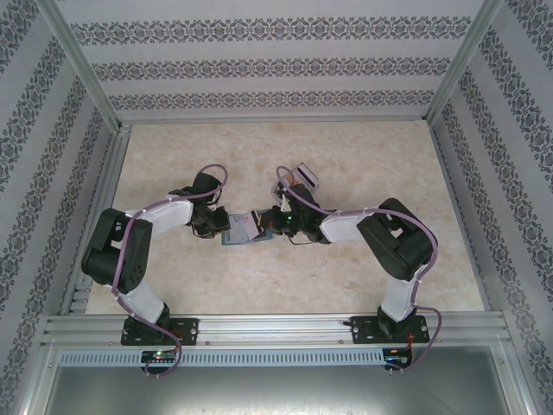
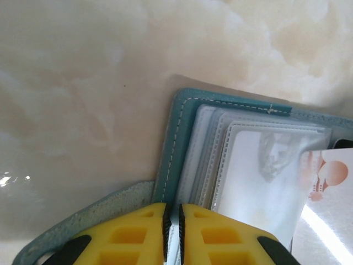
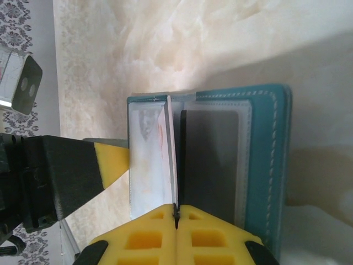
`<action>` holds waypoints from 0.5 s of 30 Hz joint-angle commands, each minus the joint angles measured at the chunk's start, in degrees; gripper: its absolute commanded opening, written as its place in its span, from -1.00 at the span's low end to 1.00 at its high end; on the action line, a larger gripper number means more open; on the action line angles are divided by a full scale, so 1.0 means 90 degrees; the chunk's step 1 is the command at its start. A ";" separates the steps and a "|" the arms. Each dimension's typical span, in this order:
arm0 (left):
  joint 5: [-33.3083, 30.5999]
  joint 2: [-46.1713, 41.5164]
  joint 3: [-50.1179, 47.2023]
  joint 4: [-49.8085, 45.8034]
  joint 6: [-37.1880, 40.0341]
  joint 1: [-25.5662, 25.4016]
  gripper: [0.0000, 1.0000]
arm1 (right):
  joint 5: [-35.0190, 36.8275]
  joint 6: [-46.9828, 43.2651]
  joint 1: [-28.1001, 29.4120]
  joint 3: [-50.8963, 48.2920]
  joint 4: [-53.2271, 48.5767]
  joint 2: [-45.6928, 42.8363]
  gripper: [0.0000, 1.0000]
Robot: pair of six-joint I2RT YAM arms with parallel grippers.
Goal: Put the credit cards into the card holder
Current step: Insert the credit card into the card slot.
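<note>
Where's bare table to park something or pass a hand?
Free: the far strip of the beige marbled tabletop between the back wall and the arms; the near strip between the arms' elbows and the aluminium front rail. Crowded: centre, where the left pincer and right pincer meet on the teal-blue book-like card holder, with the clear plastic tray behind.

Nothing legible turned up, whether words, brand names or numbers. The white card [image 2: 326, 185] bore only a blurred reddish picture, and the teal card holder [image 2: 172, 144] showed pale stitching along its edge, without any lettering
</note>
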 commanded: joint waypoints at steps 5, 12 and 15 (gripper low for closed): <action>0.0238 -0.0108 -0.0194 0.0081 -0.0137 0.0063 -0.67 | 0.0464 0.0218 0.0141 -0.0105 0.0322 0.0104 -0.95; 0.0337 -0.0099 -0.0275 0.0171 -0.0192 0.0057 -0.67 | 0.0594 0.0260 0.0232 -0.0115 0.0501 0.0283 -0.95; 0.0346 -0.0099 -0.0290 0.0170 -0.0197 0.0065 -0.67 | 0.0557 0.0257 0.0269 -0.0070 0.0511 0.0361 -0.95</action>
